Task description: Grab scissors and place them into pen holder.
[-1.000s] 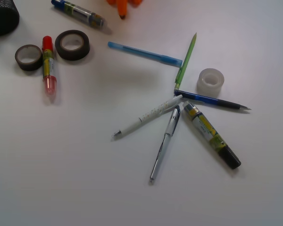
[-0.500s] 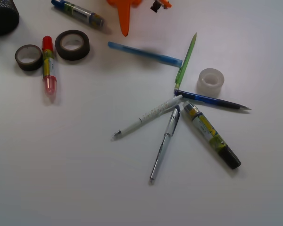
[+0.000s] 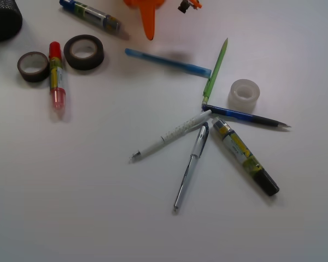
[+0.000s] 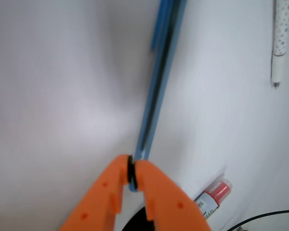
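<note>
No scissors show in either view. The pen holder (image 3: 1,21), a black mesh cup, stands at the far left corner, cut off by the frame edge. My orange gripper (image 3: 148,34) reaches in from the top edge, pointing down just above the left end of a light blue pen (image 3: 167,61). In the wrist view the gripper (image 4: 132,171) has its jaws pressed together with nothing between them. The blue pen (image 4: 159,82) runs away from the tips on the table.
Two black tape rolls (image 3: 83,52) (image 3: 33,66) and a red marker (image 3: 56,75) lie at the left. A blue marker (image 3: 90,15) lies at the top. A thin green pen (image 3: 215,71), clear tape (image 3: 245,94), several pens and a yellow-black marker (image 3: 245,156) lie centre-right.
My gripper has come further into the front view from the top edge, toward the blue pen. Nothing on the table has moved.
</note>
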You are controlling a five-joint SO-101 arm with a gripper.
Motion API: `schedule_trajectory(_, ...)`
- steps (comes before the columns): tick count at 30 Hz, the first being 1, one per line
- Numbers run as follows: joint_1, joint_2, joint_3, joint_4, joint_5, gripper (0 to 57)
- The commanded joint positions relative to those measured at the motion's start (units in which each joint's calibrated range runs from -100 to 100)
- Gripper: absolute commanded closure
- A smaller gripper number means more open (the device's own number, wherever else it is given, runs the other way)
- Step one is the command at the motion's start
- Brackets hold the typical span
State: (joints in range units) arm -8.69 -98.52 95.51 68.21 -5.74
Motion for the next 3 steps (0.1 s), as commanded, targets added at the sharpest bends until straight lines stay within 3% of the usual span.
schedule_trajectory(1,0.21,-0.55,-1.21,0.03,-0.05,57.2)
schedule_trajectory(3,0.21,-0.55,-1.21,0.03,-0.05,57.2)
